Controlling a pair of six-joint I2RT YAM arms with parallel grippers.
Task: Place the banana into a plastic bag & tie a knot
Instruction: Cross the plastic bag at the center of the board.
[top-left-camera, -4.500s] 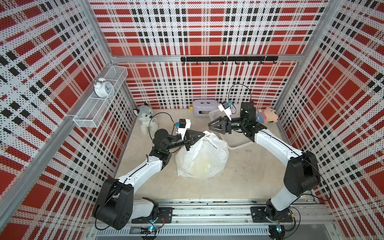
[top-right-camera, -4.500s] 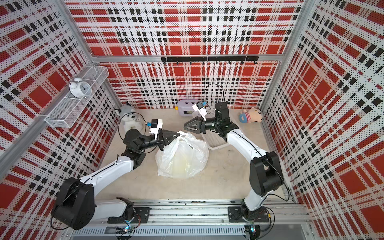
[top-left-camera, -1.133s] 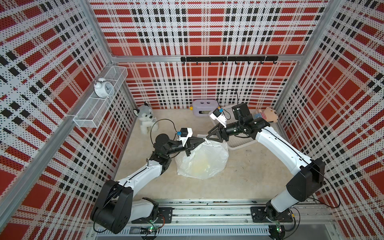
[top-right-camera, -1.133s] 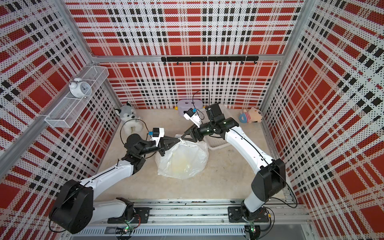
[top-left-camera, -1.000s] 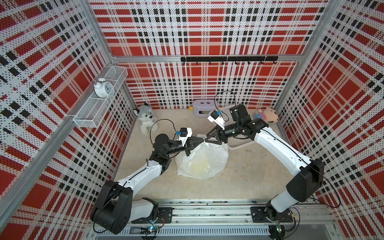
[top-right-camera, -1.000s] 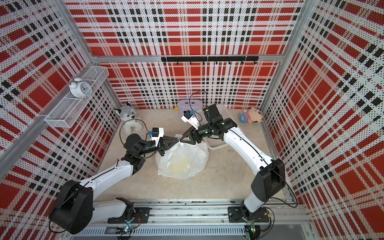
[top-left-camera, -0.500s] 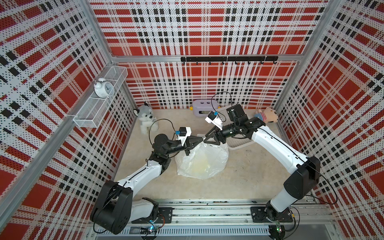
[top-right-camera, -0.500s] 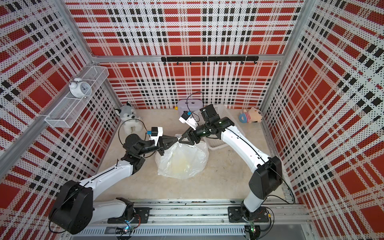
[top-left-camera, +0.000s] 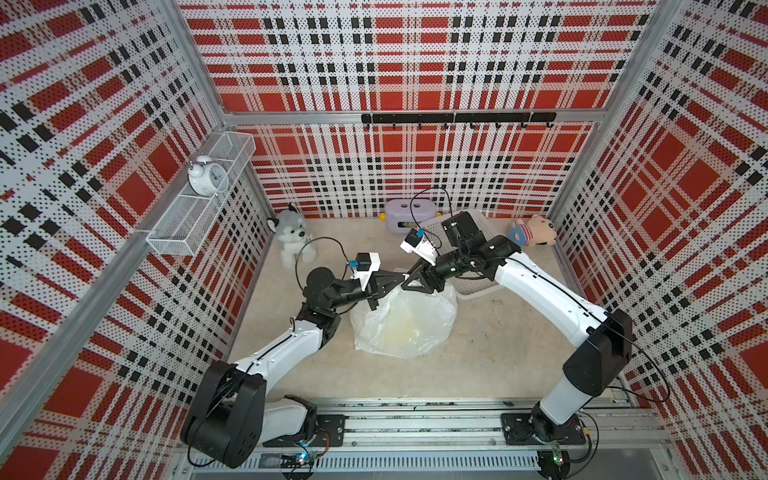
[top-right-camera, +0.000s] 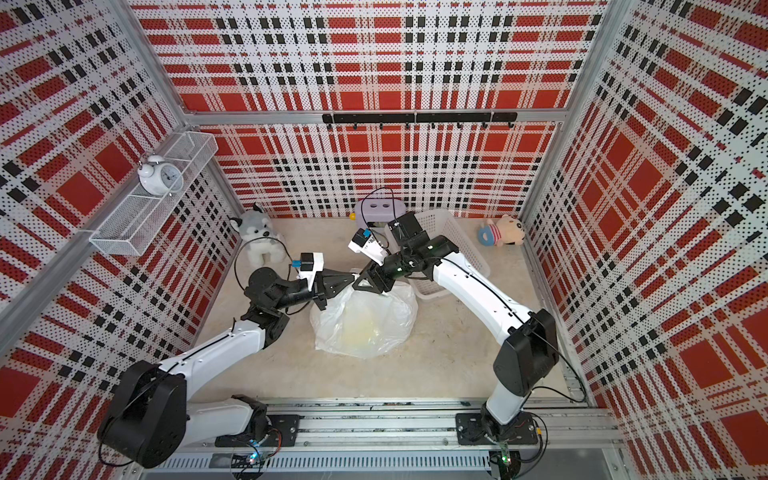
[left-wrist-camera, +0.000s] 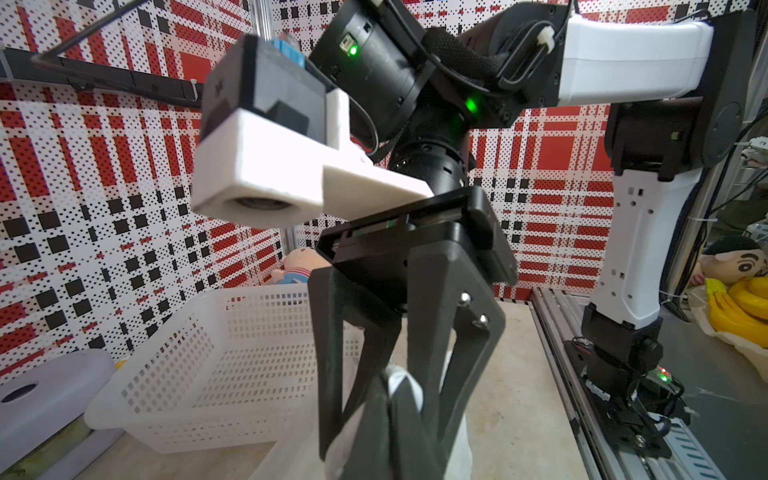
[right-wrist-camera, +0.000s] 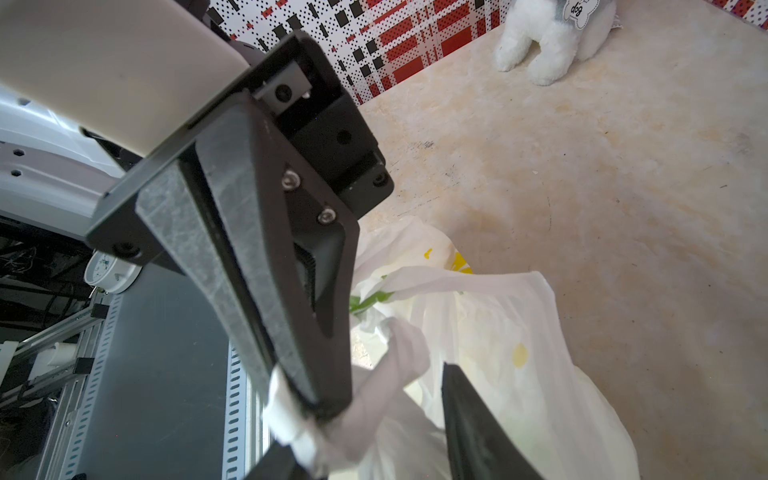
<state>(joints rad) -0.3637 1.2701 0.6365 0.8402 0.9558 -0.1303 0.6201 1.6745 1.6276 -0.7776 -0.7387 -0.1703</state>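
the banana (top-left-camera: 397, 336) is already in, a yellow blur through the plastic bag (top-left-camera: 432, 307) sitting on the tabletop (top-left-camera: 498, 353) right beside the white basket (left-wrist-camera: 216, 361), so this is the knot step, nothing tied yet. left gripper (right-wrist-camera: 324, 399) is clamped on a twisted handle (right-wrist-camera: 399, 353) just off the basket's rim, right gripper (left-wrist-camera: 399, 388) has its jaws apart either side of that strip. next, i reckon: close on it, then loop it round without ripping the film.

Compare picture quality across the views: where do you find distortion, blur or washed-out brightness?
In both top views, light is even and focus sharp, but the wide lens splays the plaid walls outward; in the left wrist view, the near white camera housing is soft, the white basket crisp; in the right wrist view, the plastic bag looks washed out.
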